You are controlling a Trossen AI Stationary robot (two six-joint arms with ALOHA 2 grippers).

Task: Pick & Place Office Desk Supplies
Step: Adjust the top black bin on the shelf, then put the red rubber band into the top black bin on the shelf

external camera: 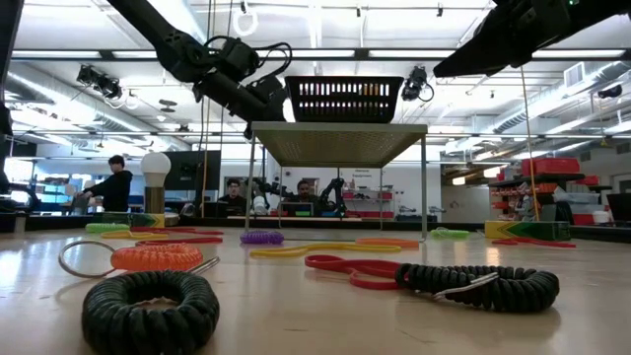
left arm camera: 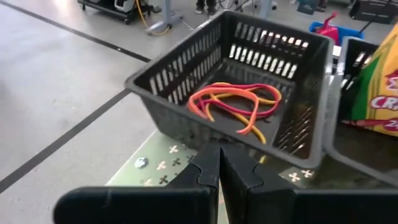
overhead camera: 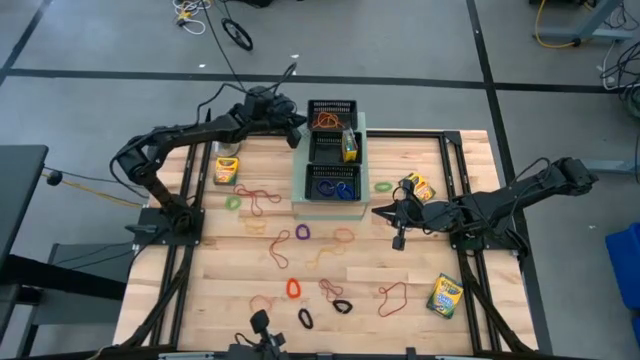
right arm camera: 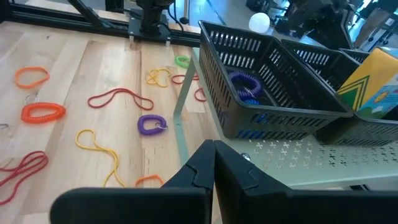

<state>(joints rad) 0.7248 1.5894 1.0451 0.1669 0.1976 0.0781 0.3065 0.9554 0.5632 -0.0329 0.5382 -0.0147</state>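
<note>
High view. Left hand (overhead camera: 296, 136) closed and empty, poised at the outer corner of the far mesh tray (overhead camera: 332, 114), which sits at 12 o'clock on the surface (overhead camera: 450, 240) atop the pale-green perforated box (overhead camera: 300, 190). Right hand (overhead camera: 384, 211) likewise closed and empty, just off the box's 3 o'clock side, level with the near mesh tray (overhead camera: 333, 181). Loose rubber-band loops scattered from centre to 6 o'clock; nearest to the right hand, a green loop (overhead camera: 383, 186) at its 12 o'clock and an orange loop (overhead camera: 343, 237) at its 7 o'clock. Crayon boxes at 3 o'clock (overhead camera: 418, 186), 5 o'clock (overhead camera: 443, 295) and 10 o'clock (overhead camera: 226, 167). Judged: right arm nearer to most loose loops, left arm nearer to the far tray.

Low view. Near tray seen raised on the perforated box, with the left arm reaching in beside it. Black coiled loop (external camera: 150, 311) and orange coiled loop (external camera: 156, 257) in the foreground. People visible in the room behind.

Left wrist view. Fingers pressed together, nothing between them. Far tray directly ahead, holding red and orange bands (left arm camera: 233, 104) with long axes across the tray floor.

Right wrist view. Fingers together, empty. Near tray (right arm camera: 273, 93) ahead, holding blue coils (right arm camera: 245, 84). Purple coiled loop (right arm camera: 151, 124) and red loop (right arm camera: 120, 97) lying flat on the surface beyond the fingertips, well apart from them.
</note>
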